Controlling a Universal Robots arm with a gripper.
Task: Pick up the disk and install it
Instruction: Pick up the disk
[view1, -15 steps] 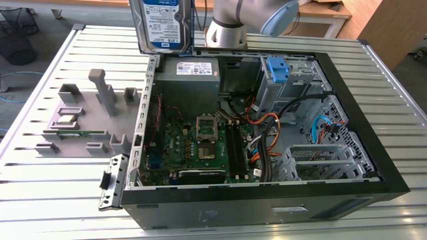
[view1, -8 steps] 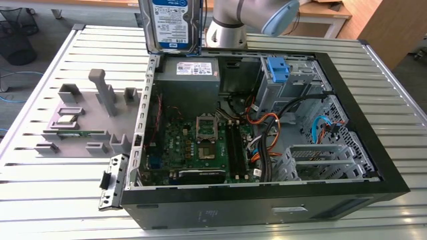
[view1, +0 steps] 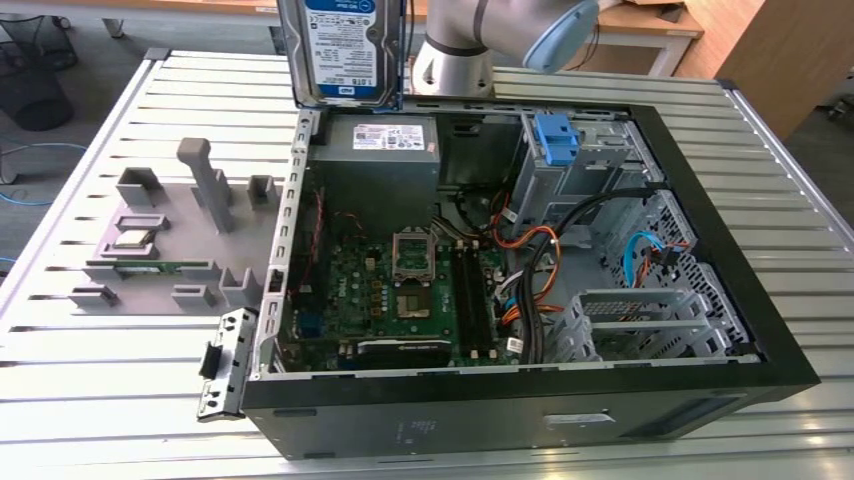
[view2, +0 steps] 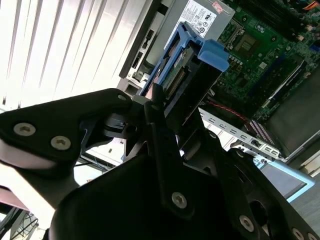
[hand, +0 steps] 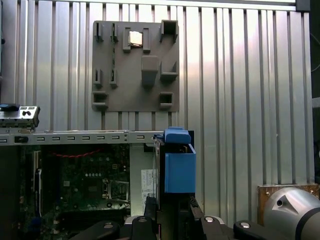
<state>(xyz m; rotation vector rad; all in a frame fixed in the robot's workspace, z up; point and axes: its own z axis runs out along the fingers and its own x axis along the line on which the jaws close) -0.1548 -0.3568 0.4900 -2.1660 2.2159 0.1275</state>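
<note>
We see the arm (view1: 497, 38), smooth silver tube with a pale blue joint cap, reaching in at the top of the exterior view. It carries the disk (view1: 344, 45) in the air, upright on its edge, over the rim of the open computer case (view1: 747, 300), close to the grey power supply box (view1: 380, 150). In the second wrist view the black fingers (view2: 159, 130) are pinched on the disk from both flat sides, and dark bolted links lie behind them. The disk is a flat metal slab with a white-and-blue label facing the exterior camera, and its blue plastic bracket (hand: 179, 172) runs around its edges and ends in a blocky tab. Below it, the black case lies on its side with the green circuit board (view1: 400, 280), bundled cables and a second blue bracket (view1: 554, 135) exposed. The table (view1: 120, 360) is ribbed, shiny metal. On it, beside the case, sits a matt grey tray (view1: 160, 230) with square pockets and posts.
</note>
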